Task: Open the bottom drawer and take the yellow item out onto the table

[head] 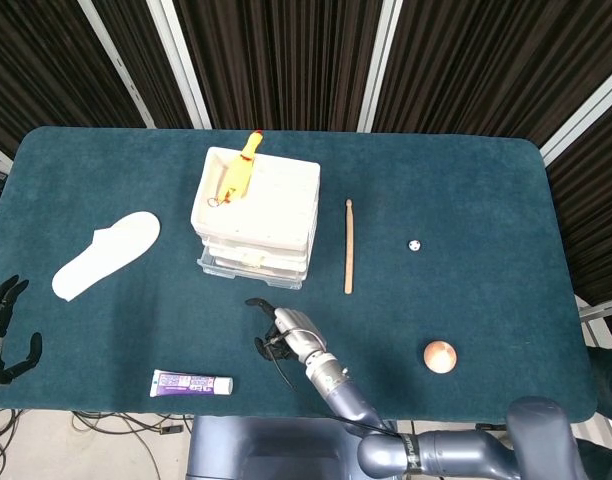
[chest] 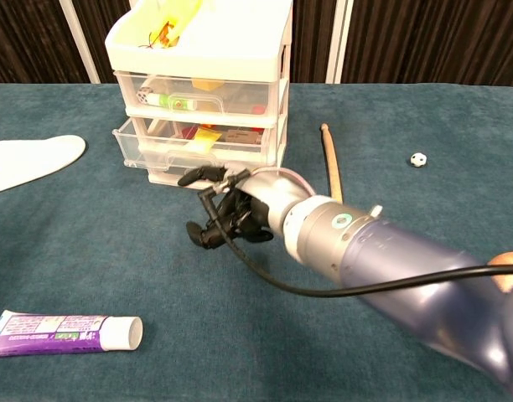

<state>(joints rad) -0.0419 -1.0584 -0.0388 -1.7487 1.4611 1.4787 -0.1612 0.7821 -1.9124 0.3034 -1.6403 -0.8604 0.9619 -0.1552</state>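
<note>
Yellow item (chest: 208, 136) lies in the bottom drawer (chest: 185, 155), behind the right hand (chest: 231, 213), fingers curled in empty.

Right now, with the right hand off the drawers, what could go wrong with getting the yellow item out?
The bottom drawer looks only partly open, so the right hand may not fit in to reach the yellow item. The drawer unit sits loose on the table, so another pull might drag it forward. A rubber chicken lying on top could slide off.
</note>
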